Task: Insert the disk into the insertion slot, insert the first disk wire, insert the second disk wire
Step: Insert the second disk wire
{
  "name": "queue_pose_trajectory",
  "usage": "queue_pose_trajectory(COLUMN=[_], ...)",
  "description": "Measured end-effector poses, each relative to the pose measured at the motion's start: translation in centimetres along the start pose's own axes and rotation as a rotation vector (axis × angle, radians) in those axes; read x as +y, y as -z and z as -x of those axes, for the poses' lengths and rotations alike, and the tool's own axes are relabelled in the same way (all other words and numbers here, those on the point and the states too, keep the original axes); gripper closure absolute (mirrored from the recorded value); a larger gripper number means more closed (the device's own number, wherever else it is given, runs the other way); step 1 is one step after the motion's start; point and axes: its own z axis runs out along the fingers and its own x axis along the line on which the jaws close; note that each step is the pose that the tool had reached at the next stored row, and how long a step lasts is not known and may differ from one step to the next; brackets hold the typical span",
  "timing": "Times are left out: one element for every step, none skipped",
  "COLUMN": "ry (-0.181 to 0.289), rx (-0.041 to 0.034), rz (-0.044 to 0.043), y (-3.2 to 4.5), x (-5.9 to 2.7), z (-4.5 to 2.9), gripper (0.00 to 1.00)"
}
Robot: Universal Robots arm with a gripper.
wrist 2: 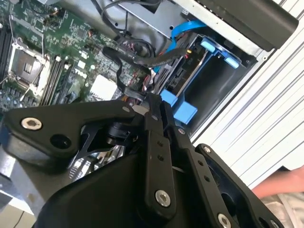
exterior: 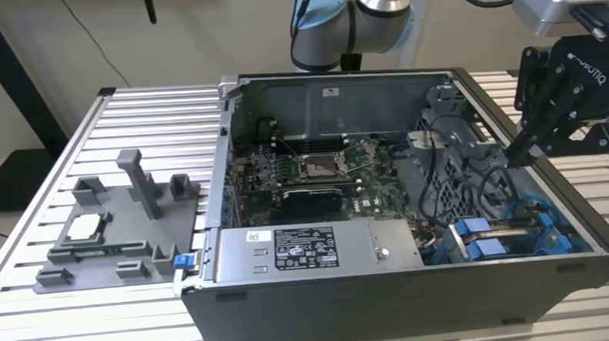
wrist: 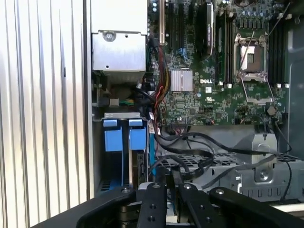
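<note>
The pincer (exterior: 516,155) hangs clenched over the case's (exterior: 393,305) drive corner, fingers together, seemingly grasping nothing. Just below it, the insertion slot (wrist: 124,142) shows 2 blue tabs, so wire work looks underway.

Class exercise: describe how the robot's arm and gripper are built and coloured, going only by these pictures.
The arm has silver-grey tube segments and a pale blue joint cap, with black cables running near it. The gripper is matt black, built from flat linked bars joined by silver screws and pivot pins, clear in both wrist views. White lettering marks its body, and a grey housing sits above it.

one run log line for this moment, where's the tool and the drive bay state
tool: over case's exterior-view-right side, above black cables | fingers: together, nothing visibly held | drive bay: blue tabs visible | disk: seating unclear
</note>
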Motion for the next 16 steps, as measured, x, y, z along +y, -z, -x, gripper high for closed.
queue_pose_trajectory(ry=[0.000,0.000,0.000,0.000,0.000,0.000,0.000,0.001,0.001,0.000,0.000,0.000,0.000,0.000,0.000,0.000], rx=[0.0000,0.0000,0.0000,0.0001,0.0000,-0.0001,0.0003,0.0013,0.0028,0.0062,0.0118,0.0187,0.0260,0.0323,0.0384,0.0433], rz=[-0.0002,-0.0003,-0.0005,-0.0008,-0.0012,-0.0018,-0.0024,-0.0031,-0.0036,-0.0040,-0.0043,-0.0046,-0.0048,-0.0051,-0.0054,-0.0057], y=[-0.19,-0.36,-0.54,-0.72,-0.90,-1.08,-1.24,-1.38,-1.49,-1.56,-1.59,-1.61,-1.63,-1.67,-1.71,-1.78], x=[-0.01,-0.02,-0.02,-0.02,-0.03,-0.03,-0.04,-0.04,-0.05,-0.05,-0.05,-0.06,-0.06,-0.06,-0.07,-0.07], z=[-0.03,-0.05,-0.08,-0.11,-0.13,-0.17,-0.21,-0.25,-0.31,-0.38,-0.45,-0.51,-0.59,-0.66,-0.72,-0.76], gripper=[1.00,1.00,1.00,1.00,1.00,1.00,1.00,1.00,1.00,1.00,1.00,1.00,1.00,1.00,1.00,1.00])
